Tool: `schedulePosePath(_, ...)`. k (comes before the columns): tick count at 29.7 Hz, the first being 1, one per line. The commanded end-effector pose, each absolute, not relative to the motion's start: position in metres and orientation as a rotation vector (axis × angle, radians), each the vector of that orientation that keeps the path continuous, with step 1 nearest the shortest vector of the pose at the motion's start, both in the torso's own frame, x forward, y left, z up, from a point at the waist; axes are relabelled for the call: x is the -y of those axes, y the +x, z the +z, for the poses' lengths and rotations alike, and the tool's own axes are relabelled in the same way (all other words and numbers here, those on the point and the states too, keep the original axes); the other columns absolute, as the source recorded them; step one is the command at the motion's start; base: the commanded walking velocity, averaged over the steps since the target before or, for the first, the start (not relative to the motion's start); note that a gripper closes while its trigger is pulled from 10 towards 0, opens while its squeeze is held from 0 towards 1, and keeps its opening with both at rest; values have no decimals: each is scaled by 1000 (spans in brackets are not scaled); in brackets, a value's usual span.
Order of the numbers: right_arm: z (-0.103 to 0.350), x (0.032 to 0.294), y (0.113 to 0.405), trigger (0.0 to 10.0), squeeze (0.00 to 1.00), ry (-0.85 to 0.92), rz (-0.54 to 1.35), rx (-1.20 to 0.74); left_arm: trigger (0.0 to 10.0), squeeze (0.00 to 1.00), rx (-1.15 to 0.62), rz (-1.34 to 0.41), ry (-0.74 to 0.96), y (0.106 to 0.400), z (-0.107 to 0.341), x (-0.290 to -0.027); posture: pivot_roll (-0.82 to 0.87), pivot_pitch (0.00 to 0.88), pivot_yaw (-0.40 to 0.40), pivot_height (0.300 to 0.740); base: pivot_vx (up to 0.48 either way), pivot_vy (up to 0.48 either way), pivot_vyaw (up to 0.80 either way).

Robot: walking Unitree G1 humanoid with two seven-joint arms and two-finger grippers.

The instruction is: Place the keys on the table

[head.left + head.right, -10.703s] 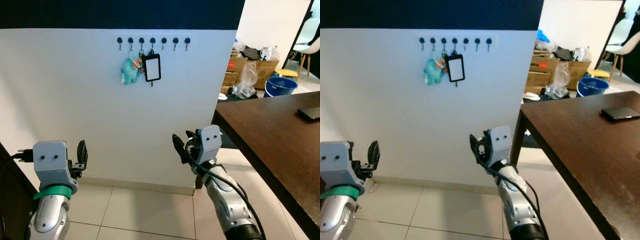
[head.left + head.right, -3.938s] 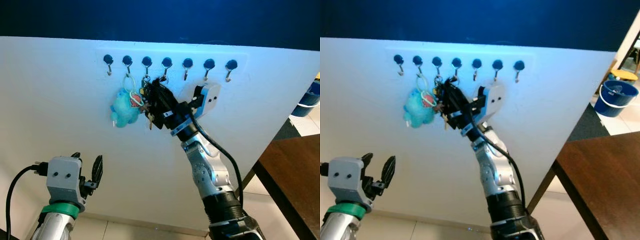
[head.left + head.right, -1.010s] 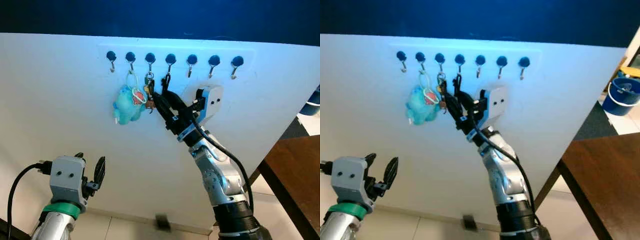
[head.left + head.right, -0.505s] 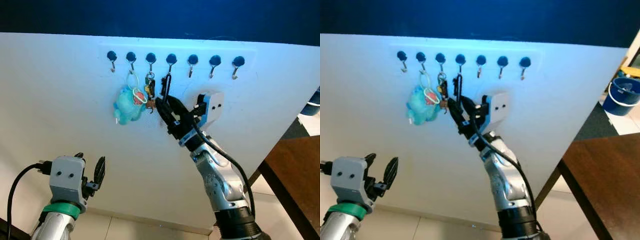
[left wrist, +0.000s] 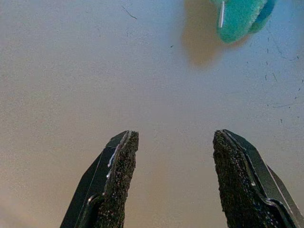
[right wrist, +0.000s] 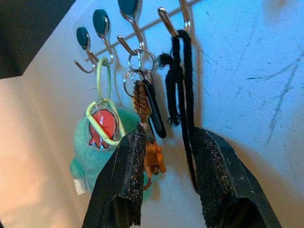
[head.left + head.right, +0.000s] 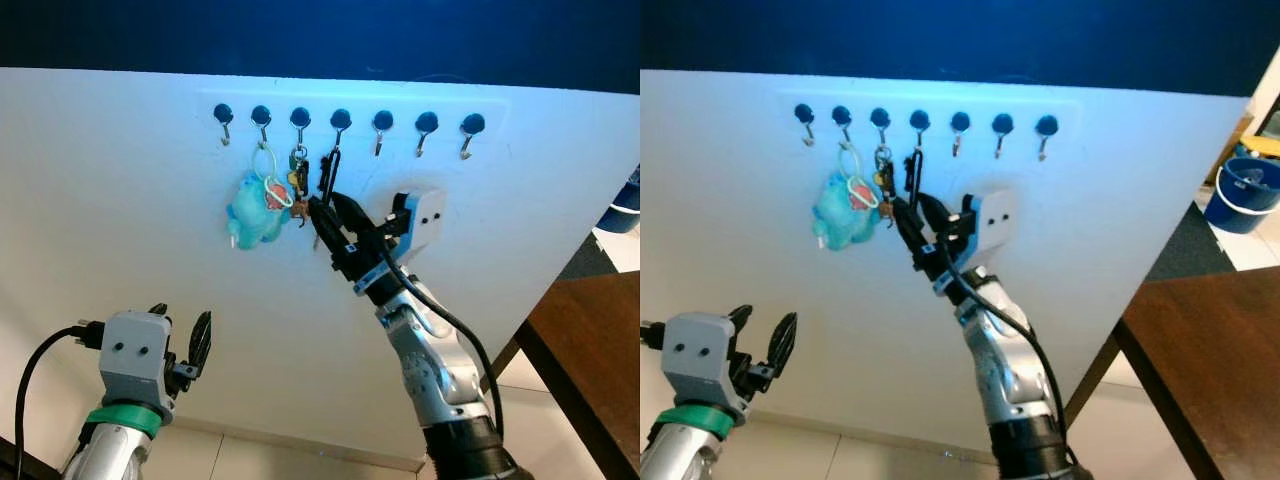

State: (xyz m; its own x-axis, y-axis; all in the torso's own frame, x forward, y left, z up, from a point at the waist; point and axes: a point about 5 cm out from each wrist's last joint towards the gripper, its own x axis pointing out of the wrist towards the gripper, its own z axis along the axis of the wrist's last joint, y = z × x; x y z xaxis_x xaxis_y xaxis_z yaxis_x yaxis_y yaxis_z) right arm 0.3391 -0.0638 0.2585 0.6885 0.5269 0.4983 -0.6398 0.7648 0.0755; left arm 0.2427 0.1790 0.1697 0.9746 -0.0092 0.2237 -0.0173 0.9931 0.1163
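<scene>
Early stage: the keys (image 6: 145, 102) hang on a wall hook (image 6: 129, 49), right pincer (image 6: 167, 156) raised with fingers apart just right of them, at a black cord, nothing gripped; left pincer (image 5: 174, 183) idle, parted; desk (image 7: 590, 335) at right unreached.

Bright bluish cast on white wall (image 7: 120, 180); top band dark. Left wrist view warm-toned, soft shadow under teal plush (image 5: 240, 19). Wrist frames fairly sharp, right eye view soft.

The keys (image 6: 148, 114) hang from a wall hook on metal rings (a braided brown fob and a dark key among them), between the teal plush and a black cord.
</scene>
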Motion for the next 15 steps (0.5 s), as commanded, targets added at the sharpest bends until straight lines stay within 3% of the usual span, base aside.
schedulePosePath(1,260,60,340,10000,0,257,666,480,10000,0,206,15,127,242,165,-182,-125,71,108,740,0,0,0)
schedulePosePath(15,271,53,348,10000,0,302,633,488,10000,0,208,30,125,240,165,-183,-113,85,96,740,0,0,0)
